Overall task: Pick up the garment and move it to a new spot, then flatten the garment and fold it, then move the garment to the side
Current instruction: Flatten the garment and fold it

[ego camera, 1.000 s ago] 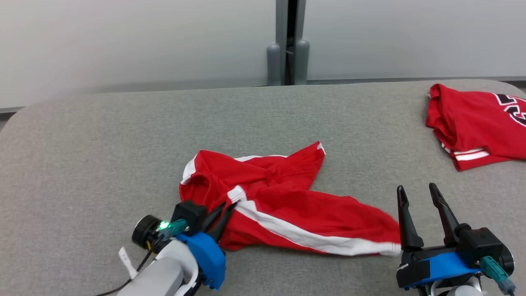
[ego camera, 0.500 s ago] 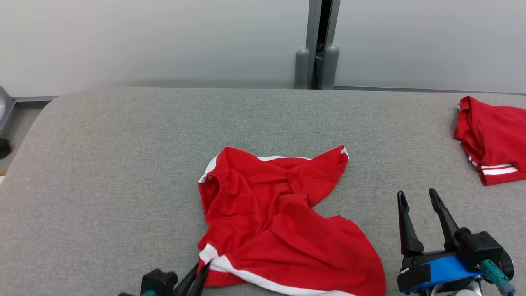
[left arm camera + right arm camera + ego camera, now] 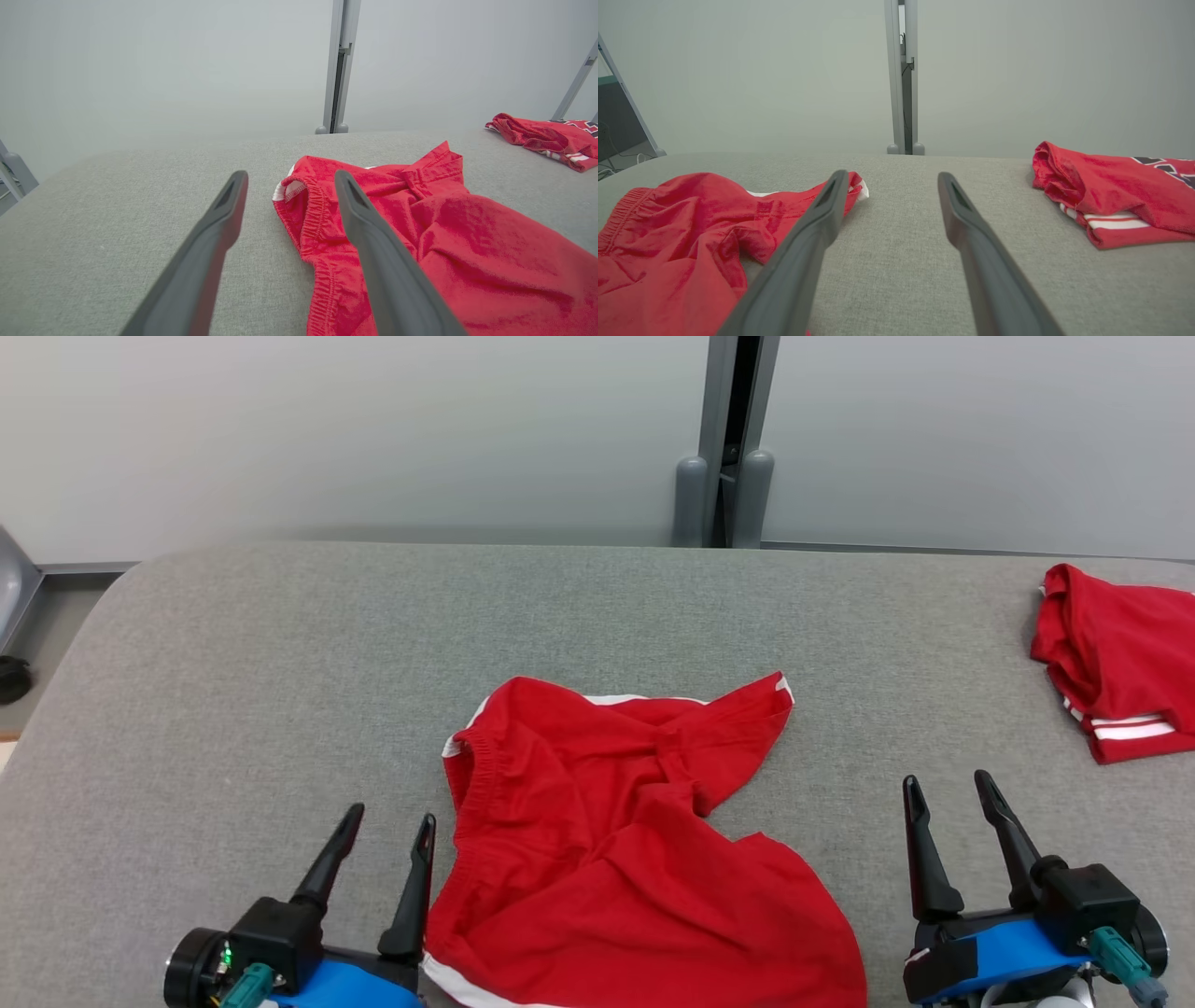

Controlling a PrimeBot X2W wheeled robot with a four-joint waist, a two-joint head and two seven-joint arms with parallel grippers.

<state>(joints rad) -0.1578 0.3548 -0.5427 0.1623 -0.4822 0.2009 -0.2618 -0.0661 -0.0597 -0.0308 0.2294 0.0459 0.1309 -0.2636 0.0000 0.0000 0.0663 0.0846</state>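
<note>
Here we see our left gripper point(image 3: 390, 817) at about seven o'clock of the head view, its two dark fingers point(image 3: 327, 866) spread apart with nothing between them, just beside the left edge of the red garment point(image 3: 607, 840). From the left wrist camera the right-hand finger point(image 3: 373, 242) crosses the garment's gathered edge; whether it touches the cloth we cannot tell. The garment lies crumpled on the grey padded table point(image 3: 233, 691), from the middle of the head view down toward six o'clock, with white trim along its far edge and at its near left corner. Our right gripper point(image 3: 945, 782) sits at about five o'clock, fingers likewise spread and empty, apart from the garment's right hem. Toward three o'clock, by the table's right end, a second red garment point(image 3: 1116, 653) with white stripes lies bunched, well apart from the first. At twelve o'clock a grey post point(image 3: 724, 439) stands behind the table.
</note>
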